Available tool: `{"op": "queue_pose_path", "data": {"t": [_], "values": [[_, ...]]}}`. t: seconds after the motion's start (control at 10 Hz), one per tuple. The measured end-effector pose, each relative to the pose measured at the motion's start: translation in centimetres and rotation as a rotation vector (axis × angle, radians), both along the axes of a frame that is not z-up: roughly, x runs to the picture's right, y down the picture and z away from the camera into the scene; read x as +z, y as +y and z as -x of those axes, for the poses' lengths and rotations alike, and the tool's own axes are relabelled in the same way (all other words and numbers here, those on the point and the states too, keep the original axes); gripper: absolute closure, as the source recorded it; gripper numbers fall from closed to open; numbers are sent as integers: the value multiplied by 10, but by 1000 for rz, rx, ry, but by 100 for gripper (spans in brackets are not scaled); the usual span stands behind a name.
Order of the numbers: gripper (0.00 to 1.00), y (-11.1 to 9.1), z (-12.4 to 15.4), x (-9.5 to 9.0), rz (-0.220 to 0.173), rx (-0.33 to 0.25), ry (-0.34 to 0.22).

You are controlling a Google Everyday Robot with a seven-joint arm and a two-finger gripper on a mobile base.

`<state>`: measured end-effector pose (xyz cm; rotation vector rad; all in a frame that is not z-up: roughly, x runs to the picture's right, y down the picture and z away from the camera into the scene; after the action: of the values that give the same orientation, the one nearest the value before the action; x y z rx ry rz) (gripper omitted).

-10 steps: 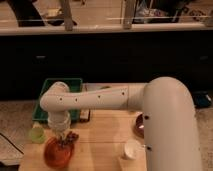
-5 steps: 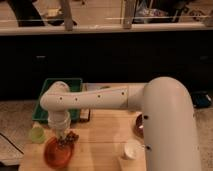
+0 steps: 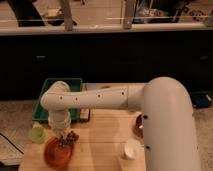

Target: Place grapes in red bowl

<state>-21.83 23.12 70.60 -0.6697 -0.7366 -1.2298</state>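
Note:
The red bowl (image 3: 56,154) sits on the wooden table near its front left corner. My gripper (image 3: 65,139) hangs from the white wrist (image 3: 60,117), directly over the bowl's far right rim. A small dark bunch, the grapes (image 3: 72,136), shows at the gripper's tip, just above that rim. I cannot tell whether the grapes are held or resting on the rim.
A light-green cup (image 3: 36,134) stands left of the bowl. A green tray (image 3: 50,95) lies behind the wrist. A white cup (image 3: 133,148) stands at the front right, and a dark maroon bowl (image 3: 138,126) is partly hidden by my arm. The table's front left edge (image 3: 27,160) is close.

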Motion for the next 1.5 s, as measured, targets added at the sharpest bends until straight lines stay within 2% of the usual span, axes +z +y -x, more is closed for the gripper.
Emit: {"op": "queue_pose_path", "data": {"t": [0.3,0.7,0.9,1.5], "values": [[21,0,0,1,1,-6,-8],[55,-1,-1,3,2,-12,-15],[77,-2,-1,5,2,-13,-19],[79,-2,-1,5,2,-13,-18]]}}
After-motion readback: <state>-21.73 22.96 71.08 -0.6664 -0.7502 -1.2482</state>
